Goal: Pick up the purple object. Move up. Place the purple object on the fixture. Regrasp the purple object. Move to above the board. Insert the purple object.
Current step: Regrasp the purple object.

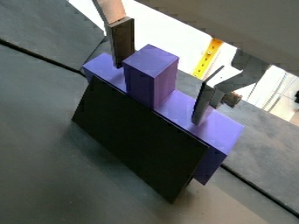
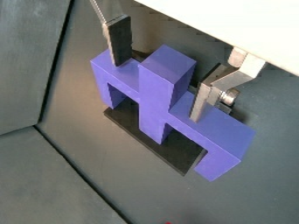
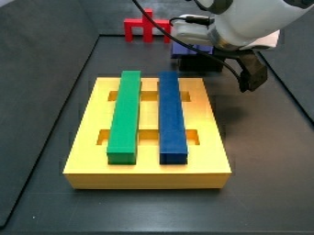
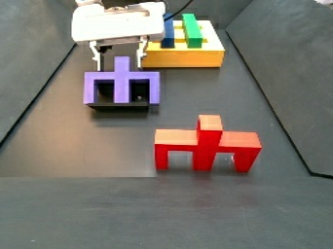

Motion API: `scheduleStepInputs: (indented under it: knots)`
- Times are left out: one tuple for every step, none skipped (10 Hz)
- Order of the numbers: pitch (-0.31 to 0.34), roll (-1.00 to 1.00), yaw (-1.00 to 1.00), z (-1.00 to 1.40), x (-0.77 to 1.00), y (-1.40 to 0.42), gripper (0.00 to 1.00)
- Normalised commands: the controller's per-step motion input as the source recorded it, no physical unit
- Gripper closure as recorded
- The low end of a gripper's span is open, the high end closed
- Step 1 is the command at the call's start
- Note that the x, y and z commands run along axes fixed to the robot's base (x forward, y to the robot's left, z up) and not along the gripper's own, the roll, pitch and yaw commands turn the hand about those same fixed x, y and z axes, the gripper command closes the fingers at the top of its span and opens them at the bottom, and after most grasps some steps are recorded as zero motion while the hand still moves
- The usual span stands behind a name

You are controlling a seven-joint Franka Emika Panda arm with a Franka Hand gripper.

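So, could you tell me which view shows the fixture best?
A side view: the fixture faces it, bearing the purple object below the pincer. A wrist view shows its dark face; elsewhere it is mostly hidden.

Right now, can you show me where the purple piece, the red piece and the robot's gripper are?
purple object point(image 4: 121, 86), side view, its front face.
red piece point(image 4: 205, 147), side view, its crossbar.
gripper point(image 2: 160, 72), wrist view, midway between fingertips, astride the stem.
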Motion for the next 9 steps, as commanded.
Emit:
scheduleStepInputs:
  knots:
    - [0.0, 0.0, 0.0, 0.0, 0.0, 0.0, 0.0]
    - [0.0, 0.0, 0.0, 0.0, 0.0, 0.0, 1.0]
    - [0.0, 0.0, 0.0, 0.0, 0.0, 0.0, 1.0]
    - [0.0, 0.0, 0.0, 0.0, 0.0, 0.0, 1.0]
    - [0.0, 0.0, 0.0, 0.0, 0.0, 0.0, 1.0]
    - [0.0, 0.0, 0.0, 0.0, 0.0, 0.0, 1.0]
    - [0.0, 0.0, 0.0, 0.0, 0.0, 0.0, 1.0]
    - [0.0, 0.0, 0.0, 0.0, 0.0, 0.0, 1.0]
    - [0.0, 0.0, 0.0, 0.0, 0.0, 0.0, 1.0]
